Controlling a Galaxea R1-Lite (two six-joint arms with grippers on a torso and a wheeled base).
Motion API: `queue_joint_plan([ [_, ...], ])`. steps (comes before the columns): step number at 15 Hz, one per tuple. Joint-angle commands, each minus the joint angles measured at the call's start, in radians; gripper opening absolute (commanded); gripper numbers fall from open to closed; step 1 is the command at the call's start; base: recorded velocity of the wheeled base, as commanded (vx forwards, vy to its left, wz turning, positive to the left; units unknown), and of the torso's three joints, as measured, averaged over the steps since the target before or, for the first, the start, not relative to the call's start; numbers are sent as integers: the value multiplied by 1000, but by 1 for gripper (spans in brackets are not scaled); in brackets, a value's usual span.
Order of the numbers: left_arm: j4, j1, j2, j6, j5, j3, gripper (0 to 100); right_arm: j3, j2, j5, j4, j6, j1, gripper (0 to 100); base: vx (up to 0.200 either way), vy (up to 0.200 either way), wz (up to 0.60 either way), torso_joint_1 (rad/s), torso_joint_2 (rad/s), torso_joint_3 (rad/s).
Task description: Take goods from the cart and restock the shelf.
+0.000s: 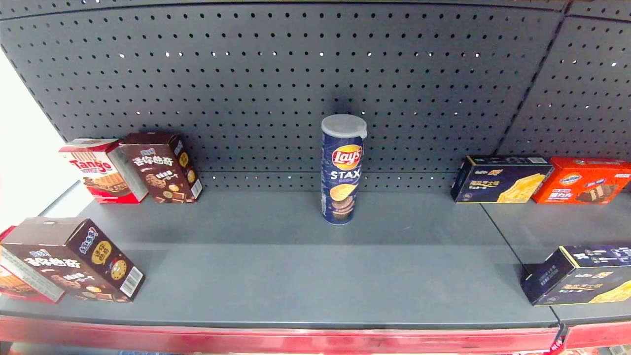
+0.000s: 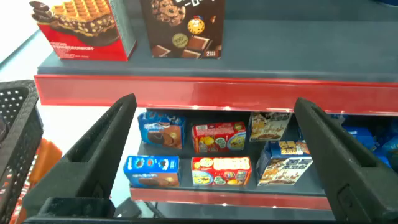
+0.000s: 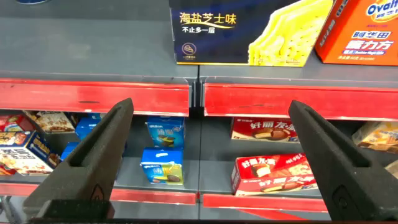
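Both claws gape wide, holding nothing: left gripper [image 2: 214, 103], right gripper [image 3: 211, 104]. Front-left of the can [image 1: 343, 170], a red box [image 1: 14, 287] is half hidden by a brown box [image 1: 69, 259] and cut off.

Left of the chip can [image 1: 343, 170], a brown box [image 1: 69, 259] hides most of 1 red box [image 1: 19, 291]; right, the edge crops 1 navy box [image 1: 581, 276].
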Motion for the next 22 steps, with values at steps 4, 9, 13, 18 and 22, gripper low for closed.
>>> queue_joint_plan([
  [4,0,0,0,-1,0,0,100,1,0,1,0,-2,0,100,0,0,0,0,0,0],
  [9,0,0,0,-1,0,0,100,1,0,-1,0,1,0,100,0,0,0,0,0,0],
  [13,0,-2,0,1,-1,0,100,1,0,-2,0,-1,0,100,0,0,450,-2,-1,-1],
  [18,0,-2,0,-1,0,-2,100,1,0,-2,0,-1,0,100,0,0,600,5,2,3],
  [22,0,-2,1,-1,0,-2,100,1,0,-2,0,1,0,100,0,0,600,0,1,5],
])
